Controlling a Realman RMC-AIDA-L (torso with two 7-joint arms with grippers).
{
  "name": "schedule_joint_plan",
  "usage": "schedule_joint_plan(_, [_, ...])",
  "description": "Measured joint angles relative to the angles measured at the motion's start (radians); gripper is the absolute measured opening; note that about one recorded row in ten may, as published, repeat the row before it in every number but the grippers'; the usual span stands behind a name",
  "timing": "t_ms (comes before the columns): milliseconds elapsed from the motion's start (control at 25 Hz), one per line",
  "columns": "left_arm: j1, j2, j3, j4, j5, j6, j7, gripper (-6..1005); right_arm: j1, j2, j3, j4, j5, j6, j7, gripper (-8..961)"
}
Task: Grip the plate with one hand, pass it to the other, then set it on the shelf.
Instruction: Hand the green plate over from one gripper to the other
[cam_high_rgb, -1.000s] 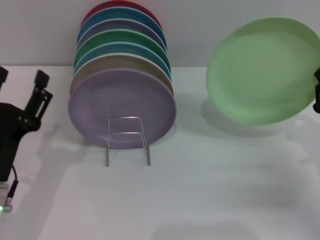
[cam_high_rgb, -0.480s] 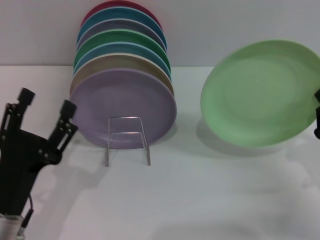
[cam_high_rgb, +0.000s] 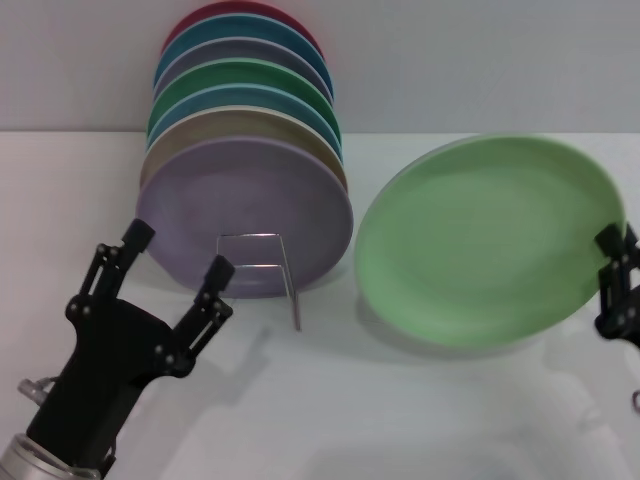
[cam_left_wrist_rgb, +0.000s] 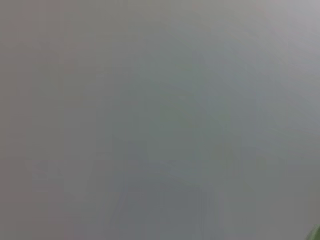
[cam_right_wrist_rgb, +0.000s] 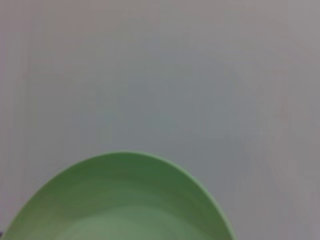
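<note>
The pale mint-green plate (cam_high_rgb: 490, 240) hangs tilted above the table, right of centre, its face toward me. My right gripper (cam_high_rgb: 612, 252) is shut on its right rim at the head view's right edge. The plate also fills the lower part of the right wrist view (cam_right_wrist_rgb: 120, 205). My left gripper (cam_high_rgb: 178, 255) is open and empty at the lower left, fingers pointing up and away, in front of the rack's left side and well apart from the plate. The wire shelf (cam_high_rgb: 256, 268) stands left of centre, its square front loop showing. The left wrist view is blank grey.
Several coloured plates stand stacked in the rack, with a lilac plate (cam_high_rgb: 245, 205) at the front and a darker green plate (cam_high_rgb: 250, 75) farther back. A pale wall runs behind the white table (cam_high_rgb: 400, 400).
My right gripper has carried the plate left toward the middle. My left arm has come down a little and moved right, toward the rack's front, with its fingers still open.
</note>
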Motion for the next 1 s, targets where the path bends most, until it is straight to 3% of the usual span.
schedule_joint_plan(40, [0.001, 0.000, 0.007, 0.000, 0.000, -0.004, 0.002, 871, -0.016, 0.000, -0.059, 0.034, 0.051, 0.012, -0.050, 22])
schedule_joint_plan(80, [0.005, 0.002, 0.018, 0.000, 0.000, -0.009, 0.002, 871, -0.040, 0.000, -0.182, 0.084, 0.170, 0.026, -0.156, 22])
schedule_joint_plan(120, [0.005, 0.002, 0.018, 0.000, 0.000, -0.009, 0.002, 871, -0.040, 0.000, -0.182, 0.084, 0.170, 0.026, -0.156, 22])
schedule_joint_plan(280, [0.019, 0.005, 0.030, 0.001, 0.000, -0.012, 0.002, 870, -0.055, 0.000, -0.419, 0.146, 0.422, 0.014, -0.338, 22])
schedule_joint_plan(440, [0.024, 0.006, 0.040, 0.004, 0.000, -0.032, 0.002, 870, -0.063, 0.000, -0.574, 0.206, 0.607, -0.017, -0.489, 23])
schedule_joint_plan(720, [0.015, 0.003, 0.044, 0.001, 0.000, -0.082, 0.045, 870, -0.063, 0.000, -0.732, 0.250, 0.763, -0.105, -0.668, 23])
schedule_joint_plan(1000, [-0.001, 0.000, 0.044, -0.036, 0.001, -0.128, 0.121, 870, -0.083, 0.000, -0.779, 0.267, 0.814, -0.176, -0.743, 23])
